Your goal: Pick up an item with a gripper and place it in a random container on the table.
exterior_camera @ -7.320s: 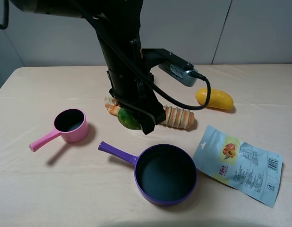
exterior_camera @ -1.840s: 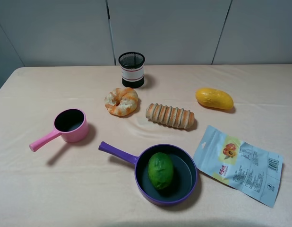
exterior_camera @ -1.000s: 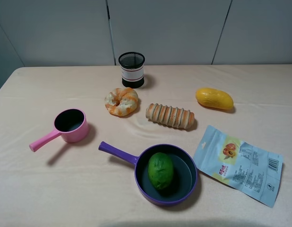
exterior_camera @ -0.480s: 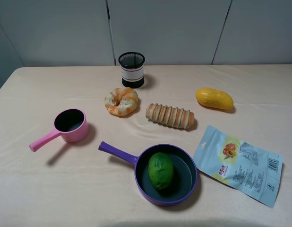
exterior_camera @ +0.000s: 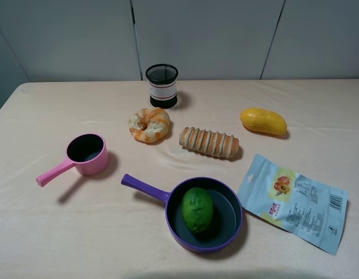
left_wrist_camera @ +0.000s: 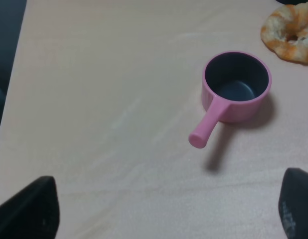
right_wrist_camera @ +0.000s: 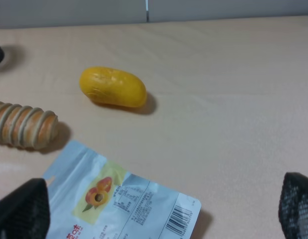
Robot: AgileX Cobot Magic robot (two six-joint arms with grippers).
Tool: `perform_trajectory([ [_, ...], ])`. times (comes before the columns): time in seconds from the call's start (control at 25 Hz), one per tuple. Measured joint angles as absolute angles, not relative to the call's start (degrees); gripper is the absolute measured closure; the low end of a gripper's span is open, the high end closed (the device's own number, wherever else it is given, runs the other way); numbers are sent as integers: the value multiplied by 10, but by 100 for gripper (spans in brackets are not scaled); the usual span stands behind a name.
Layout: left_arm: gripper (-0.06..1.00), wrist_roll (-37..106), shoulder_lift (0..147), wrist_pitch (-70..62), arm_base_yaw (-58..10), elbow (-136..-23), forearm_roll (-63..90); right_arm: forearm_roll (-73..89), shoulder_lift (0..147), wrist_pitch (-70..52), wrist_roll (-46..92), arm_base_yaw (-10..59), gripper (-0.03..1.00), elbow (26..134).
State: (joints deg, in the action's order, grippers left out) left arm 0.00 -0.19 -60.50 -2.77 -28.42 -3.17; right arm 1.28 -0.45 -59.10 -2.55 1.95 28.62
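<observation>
Two arms are absent from the high exterior view; only the worktop [exterior_camera: 46, 232] and its objects are seen. The green fruit [exterior_camera: 197, 210] lies inside the purple frying pan [exterior_camera: 233, 203], left of the pan's centre, its long axis running roughly toward and away from the camera. The pan's handle points up-left toward the pink saucepan [exterior_camera: 86, 154]. A snack pouch [exterior_camera: 293, 203] lies just beside the pan on the right. Farther back are a doughnut [exterior_camera: 149, 124], a ridged bread roll [exterior_camera: 209, 143], a yellow mango [exterior_camera: 264, 121] and a black mesh cup [exterior_camera: 162, 85].

Left wrist view: the left hand [left_wrist_camera: 164, 211] is spread wide, its dark fingertips at the two lower corners, nothing held. The saucepan and part of the doughnut are below it; neither fruit nor pan is shown.

Right wrist view: the right hand [right_wrist_camera: 159, 211] is likewise wide and empty, over the pouch, with mango and roll beyond. The fruit is not seen.

Judgement: placement appears done. Which hand is nearer the fruit cannot be told, though the right is seen over the pouch beside the pan.
</observation>
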Motion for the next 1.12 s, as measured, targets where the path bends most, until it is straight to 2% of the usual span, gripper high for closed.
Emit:
perform_trajectory([
  [1.12, 6, 0, -2, -605, -28, -284, -32, 13, -4, -591, -25, 19, 27, 286],
])
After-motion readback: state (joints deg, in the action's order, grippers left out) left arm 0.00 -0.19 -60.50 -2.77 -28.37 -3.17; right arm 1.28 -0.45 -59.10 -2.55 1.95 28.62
